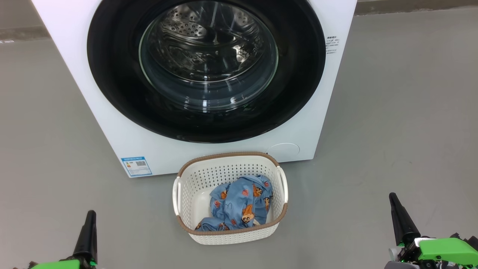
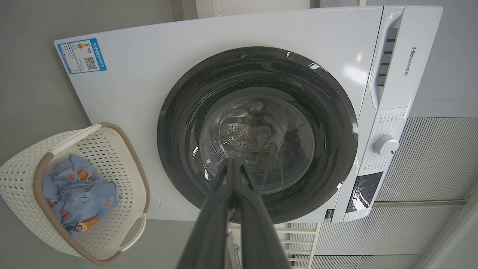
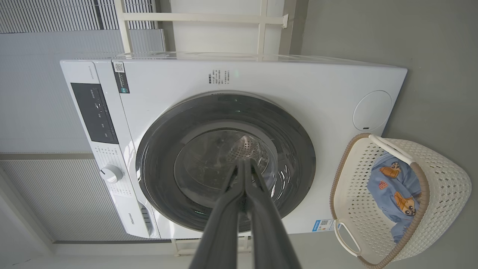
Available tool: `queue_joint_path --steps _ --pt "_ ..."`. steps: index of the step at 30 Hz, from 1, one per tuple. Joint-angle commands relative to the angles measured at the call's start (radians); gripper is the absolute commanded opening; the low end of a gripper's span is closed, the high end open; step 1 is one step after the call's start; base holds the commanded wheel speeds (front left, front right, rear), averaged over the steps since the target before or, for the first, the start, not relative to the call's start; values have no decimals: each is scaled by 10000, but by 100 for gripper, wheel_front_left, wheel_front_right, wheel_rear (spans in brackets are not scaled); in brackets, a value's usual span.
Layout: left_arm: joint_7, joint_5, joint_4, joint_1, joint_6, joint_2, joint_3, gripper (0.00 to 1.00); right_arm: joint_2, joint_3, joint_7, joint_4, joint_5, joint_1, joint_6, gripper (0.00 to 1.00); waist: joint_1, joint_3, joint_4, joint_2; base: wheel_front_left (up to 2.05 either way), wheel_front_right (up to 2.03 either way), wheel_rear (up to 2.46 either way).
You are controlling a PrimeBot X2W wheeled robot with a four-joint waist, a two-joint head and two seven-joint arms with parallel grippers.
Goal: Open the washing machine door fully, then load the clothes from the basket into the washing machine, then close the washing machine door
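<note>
Door status: the washing machine door (image 1: 112,74) sits flush in the front of the washing machine (image 1: 149,153), not yet opened. I judge that opening it is the first step.
Drum: through the glass bowl I see perforated steel and no fabric, so I take it that loading has not begun.
Basket position: the basket (image 1: 227,154) stands on the grey floor (image 1: 392,130) just in front of the machine, below the door and centred between my two arms. I judge it is set there to keep the carry from basket to drum short.
Load: the clothes (image 1: 239,203) lie bunched inside the basket, toward its right and near side. Part of the basket's floor is bare at the left.
Left gripper (image 1: 90,216): low at my left, fingers pressed together, holding nothing, well apart from the basket.
Right gripper (image 1: 394,201): low at my right, fingers likewise together and empty, well apart from the basket.
Posture finding: both arms are parked wide and low, which leaves the head camera a full view of door and basket.
Aim: both wrist cameras look along closed fingers at the door glass.
Handle: I cannot make out a door handle or a hinge side in any view.
Risk: the basket stands close under the door. I cannot tell whether the door's swing will clear its rim.
Marking: the blue label sticker (image 1: 136,166) is on the machine's lower left corner.
</note>
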Motion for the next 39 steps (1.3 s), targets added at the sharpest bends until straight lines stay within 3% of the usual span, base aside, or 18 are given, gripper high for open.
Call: queue_joint_path --steps 1,11,12,22,27,39 --pt "72 40 -187 -404 -33 154 321 0 -96 238 72 -250 33 -411 -11 0 0 0 0 0 0 0 0" --pt "72 40 -187 -404 -33 154 321 0 -96 238 72 -250 33 -411 -11 0 0 0 0 0 0 0 0" --pt "0 0 3 -1 0 0 -2 100 0 1 0 1 -1 -1 0 100 0 0 0 0 0 0 0" --pt "-152 88 185 128 5 -100 -88 100 48 139 -149 245 -159 52 -1 100 23 -13 -6 0 0 0 0" --pt "-275 179 94 104 4 -58 -142 100 -11 264 -274 192 -302 -26 -1 100 3 6 -12 0 0 0 0" --pt "-672 614 -106 -17 0 143 -403 100 -273 758 -677 120 -891 -330 -2 100 0 33 -27 0 0 0 0"
